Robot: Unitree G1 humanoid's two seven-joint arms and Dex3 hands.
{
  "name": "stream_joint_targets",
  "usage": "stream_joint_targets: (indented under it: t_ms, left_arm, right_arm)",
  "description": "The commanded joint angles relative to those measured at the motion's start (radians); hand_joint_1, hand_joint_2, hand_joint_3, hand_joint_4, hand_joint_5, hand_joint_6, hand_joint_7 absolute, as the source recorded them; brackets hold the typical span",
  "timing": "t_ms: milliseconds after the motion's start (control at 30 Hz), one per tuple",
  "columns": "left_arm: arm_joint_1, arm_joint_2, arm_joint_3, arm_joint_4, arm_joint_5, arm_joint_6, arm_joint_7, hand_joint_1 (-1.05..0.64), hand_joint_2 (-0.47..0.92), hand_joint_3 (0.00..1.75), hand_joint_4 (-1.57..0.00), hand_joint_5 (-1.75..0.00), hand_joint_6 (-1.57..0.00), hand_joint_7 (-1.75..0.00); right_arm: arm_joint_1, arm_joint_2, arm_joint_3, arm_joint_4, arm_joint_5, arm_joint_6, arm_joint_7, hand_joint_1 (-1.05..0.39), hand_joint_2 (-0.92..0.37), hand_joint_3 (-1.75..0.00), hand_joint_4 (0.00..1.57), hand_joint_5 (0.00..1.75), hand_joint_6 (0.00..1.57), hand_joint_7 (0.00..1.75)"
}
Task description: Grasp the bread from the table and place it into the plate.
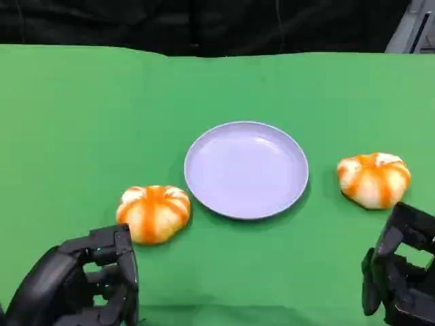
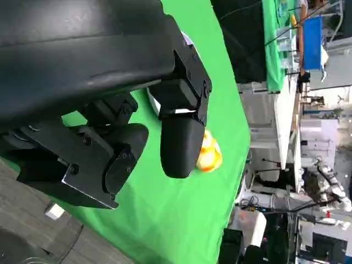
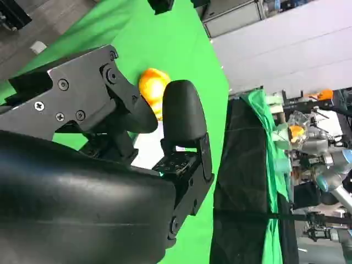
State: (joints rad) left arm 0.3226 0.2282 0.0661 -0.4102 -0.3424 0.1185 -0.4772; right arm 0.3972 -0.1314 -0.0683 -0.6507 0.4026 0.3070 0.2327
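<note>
Two round breads with orange stripes lie on the green table. The left bread (image 1: 153, 212) sits just off the near-left rim of the empty pale lilac plate (image 1: 246, 170). The right bread (image 1: 374, 178) lies to the plate's right, a short gap away. My left hand (image 1: 81, 286) hovers at the near edge, just in front of the left bread, holding nothing. My right hand (image 1: 401, 272) hangs below the right bread, fingers apart and empty. One bread (image 2: 210, 155) shows past my left hand's fingers (image 2: 179, 137). Another bread (image 3: 151, 88) peeks out behind my right hand's fingers (image 3: 184, 113).
The green cloth (image 1: 81, 122) covers the whole table, with wide bare stretches at the far side and left. A dark backdrop (image 1: 204, 24) stands behind the far edge. The wrist views show lab benches and other equipment (image 3: 313, 137) beyond the table.
</note>
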Motion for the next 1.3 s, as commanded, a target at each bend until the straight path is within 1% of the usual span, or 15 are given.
stream_joint_targets:
  t_ms: [33,133,433,500,533,567,600,633,667,700,733,833,967,1200,1300]
  left_arm:
    - [-0.003,0.017,0.001,0.010,0.005,-0.009,-0.004,0.12,0.60,1.28,-0.91,-1.75,-0.74,-1.71]
    - [-0.003,0.017,0.001,0.013,0.001,-0.012,-0.008,0.12,0.61,1.28,-0.91,-1.75,-0.74,-1.71]
    - [-0.004,0.016,0.000,0.014,0.000,-0.009,-0.008,0.12,0.61,1.26,-0.90,-1.75,-0.74,-1.70]
    - [0.001,0.017,0.001,0.014,0.040,-0.045,0.007,0.11,0.60,1.24,-0.86,-1.72,-0.76,-1.59]
    - [0.003,0.015,0.001,0.015,0.054,-0.060,0.013,0.08,0.60,1.16,-0.81,-1.62,-0.75,-1.40]
    - [0.002,0.017,-0.002,0.027,0.106,-0.129,0.020,0.03,0.60,1.09,-0.75,-1.50,-0.72,-1.26]
    - [0.001,0.021,-0.007,0.040,0.177,-0.203,0.039,-0.04,0.67,0.88,-0.69,-1.24,-0.71,-0.98]
    - [0.000,0.033,-0.015,0.047,0.302,-0.284,0.090,-0.16,0.77,0.60,-0.60,-0.93,-0.70,-0.65]
    - [0.000,0.039,-0.019,0.054,0.391,-0.341,0.127,-0.37,0.86,0.38,-0.49,-0.51,-0.65,-0.30]
    - [0.000,0.040,-0.022,0.060,0.445,-0.373,0.153,-0.44,0.89,0.30,-0.46,-0.35,-0.63,-0.17]
    - [0.000,0.039,-0.024,0.067,0.475,-0.393,0.169,-0.49,0.91,0.26,-0.45,-0.25,-0.62,-0.09]
    - [-0.036,0.037,-0.036,0.052,0.792,-0.454,0.348,-0.72,0.92,0.23,-0.30,-0.10,-0.53,-0.02]
    - [-0.102,0.057,-0.060,0.068,1.016,-0.472,0.467,-0.83,0.92,0.23,-0.24,-0.05,-0.50,0.00]
    - [-0.200,0.098,-0.107,0.102,1.197,-0.422,0.500,-0.90,0.92,0.27,-0.23,-0.04,-0.47,0.00]
    - [-0.280,0.106,-0.152,0.173,1.272,-0.363,0.487,-0.92,0.92,0.23,-0.22,-0.03,-0.46,0.00]
  right_arm:
    - [0.001,-0.012,-0.007,-0.012,0.005,0.002,-0.002,-0.01,-0.62,-1.27,0.95,1.75,0.63,1.75]
    - [0.001,-0.004,-0.007,-0.005,0.012,-0.010,0.003,0.00,-0.63,-1.27,0.95,1.75,0.63,1.75]
    - [0.002,-0.014,-0.008,-0.017,0.008,0.007,-0.004,-0.01,-0.63,-1.26,0.95,1.75,0.63,1.75]
    - [0.002,-0.013,-0.006,-0.018,0.009,0.009,-0.004,-0.01,-0.63,-1.26,0.95,1.75,0.63,1.75]
    - [0.002,-0.012,-0.005,-0.018,0.009,0.008,-0.004,0.00,-0.64,-1.26,0.95,1.75,0.63,1.75]
    - [0.002,-0.012,-0.004,-0.016,0.009,0.003,0.000,0.00,-0.64,-1.26,0.95,1.75,0.63,1.75]
    - [0.002,-0.012,-0.003,-0.014,0.006,-0.001,0.001,0.00,-0.64,-1.26,0.95,1.75,0.63,1.75]
    - [0.002,-0.014,-0.002,-0.017,0.002,0.002,-0.002,-0.01,-0.64,-1.25,0.95,1.75,0.63,1.75]
    - [0.002,-0.015,0.000,-0.018,-0.001,0.004,-0.004,-0.01,-0.64,-1.25,0.94,1.75,0.63,1.75]
    - [0.003,-0.015,0.000,-0.020,-0.003,0.007,-0.006,-0.02,-0.64,-1.24,0.94,1.75,0.63,1.75]
    - [0.003,-0.016,0.000,-0.021,-0.004,0.008,-0.006,-0.02,-0.64,-1.24,0.94,1.75,0.63,1.75]
    - [0.000,-0.016,0.002,-0.021,-0.008,0.011,-0.010,-0.02,-0.64,-1.24,0.94,1.75,0.63,1.75]
    - [-0.003,-0.009,0.005,-0.015,-0.012,0.007,-0.017,-0.01,-0.64,-1.22,0.94,1.75,0.63,1.75]
    - [-0.007,-0.012,0.001,-0.007,-0.011,0.005,-0.013,-0.02,-0.64,-1.22,0.94,1.75,0.63,1.75]
    - [-0.008,-0.011,0.000,-0.004,-0.008,-0.002,-0.007,-0.01,-0.64,-1.21,0.94,1.75,0.63,1.75]
